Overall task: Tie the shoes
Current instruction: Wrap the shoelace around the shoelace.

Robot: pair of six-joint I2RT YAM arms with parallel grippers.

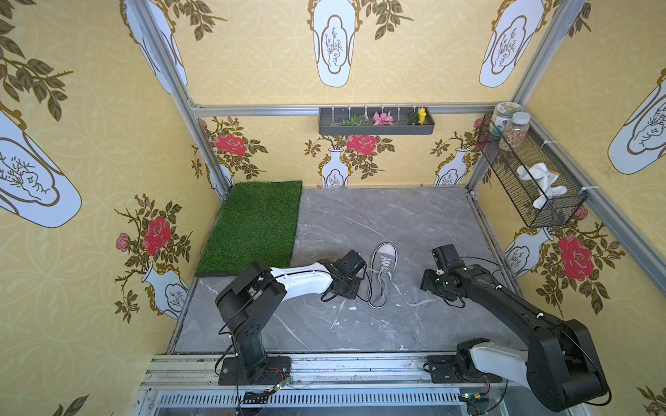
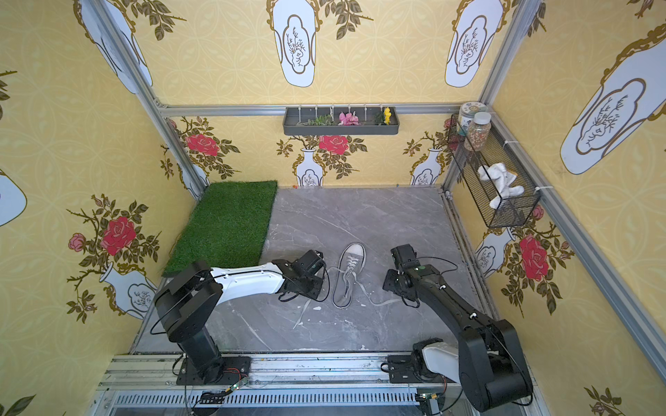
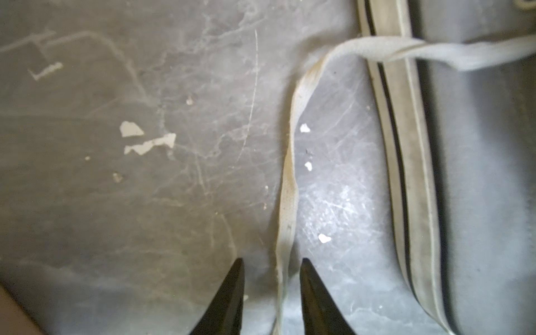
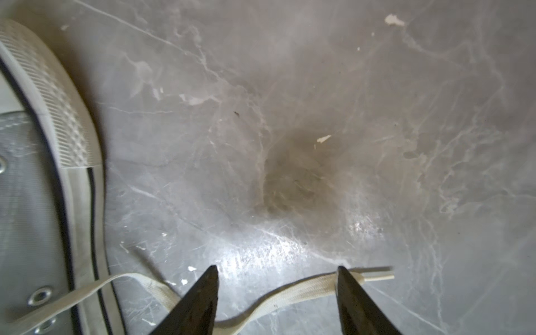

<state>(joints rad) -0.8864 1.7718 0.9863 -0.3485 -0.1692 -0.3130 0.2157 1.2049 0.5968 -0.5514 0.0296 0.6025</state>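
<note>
The shoe [image 1: 381, 279] lies at the centre of the desk [image 1: 396, 223], toe far. Left hand [image 3: 271, 261]: fingers slightly apart, straddling the left lace [image 3: 290, 174]; contact unclear. Right hand [image 4: 278, 268]: fingers wide apart, straddling the right lace [image 4: 304, 285].

No readable text anywhere; label on jar [image 1: 504, 120] too small.

We are looking into a staged robot lab cell. An aluminium frame [image 1: 252, 110] carries wallpaper panels [image 1: 252, 65]. Robot arms [image 1: 306, 277] bolt to a rail [image 1: 360, 363].
</note>
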